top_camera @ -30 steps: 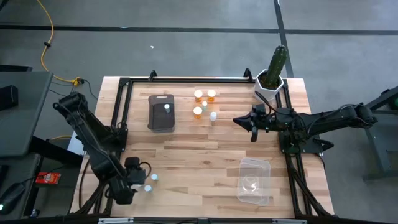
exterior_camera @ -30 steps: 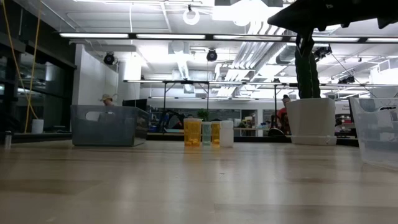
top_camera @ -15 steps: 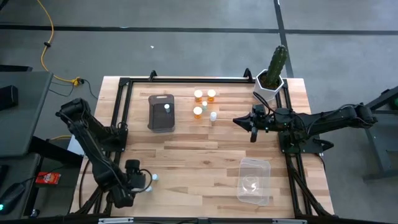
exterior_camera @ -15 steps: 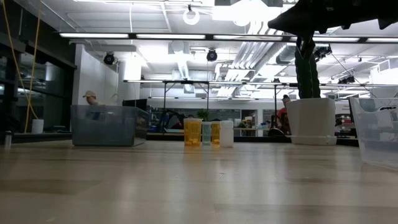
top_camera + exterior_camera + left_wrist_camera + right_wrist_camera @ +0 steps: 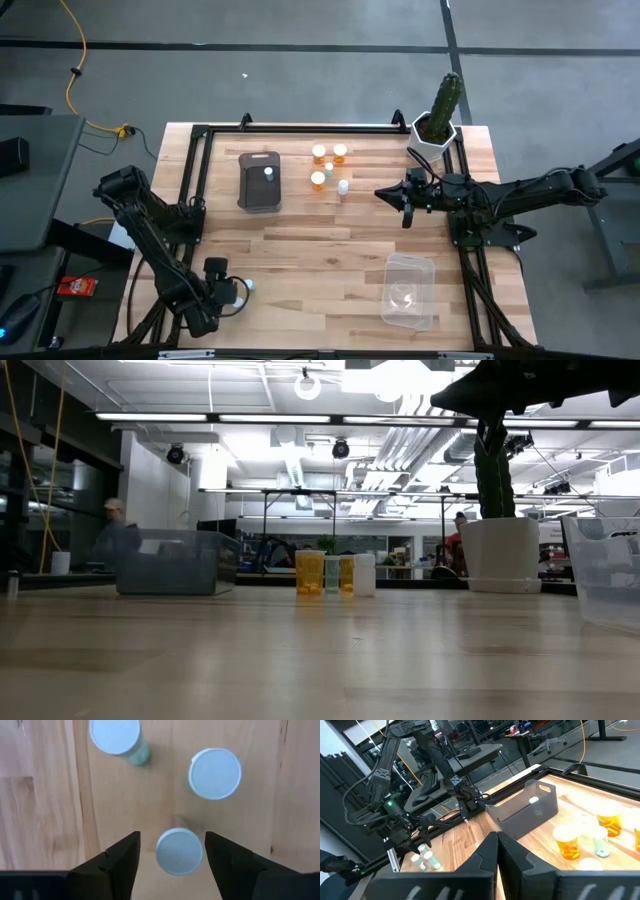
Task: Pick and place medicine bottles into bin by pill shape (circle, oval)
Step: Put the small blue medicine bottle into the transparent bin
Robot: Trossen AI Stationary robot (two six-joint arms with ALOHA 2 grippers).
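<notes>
Three pale bottles with light caps stand near the table's near left corner; the left wrist view shows them from above [image 5: 179, 851], [image 5: 215, 773], [image 5: 115, 734]. My left gripper [image 5: 172, 837] is open above them, pointing down, with one finger on each side of the nearest bottle and a gap to it on both sides. In the high view it [image 5: 232, 294] covers one of them, and two caps show beside it. Orange and pale bottles [image 5: 318, 178] stand in a cluster at the far middle. My right gripper [image 5: 382, 192] is shut and empty, in the air right of that cluster.
A grey bin [image 5: 259, 195] at the far left holds one bottle [image 5: 268, 172]. A clear bin [image 5: 410, 290] stands at the near right. A cactus in a white pot [image 5: 440, 125] stands at the far right corner. A black frame [image 5: 300, 128] runs round the table.
My left gripper has come down over the bottles at the near left corner, and covers one of them in the high view. A person beyond the table has walked leftward in the low view.
</notes>
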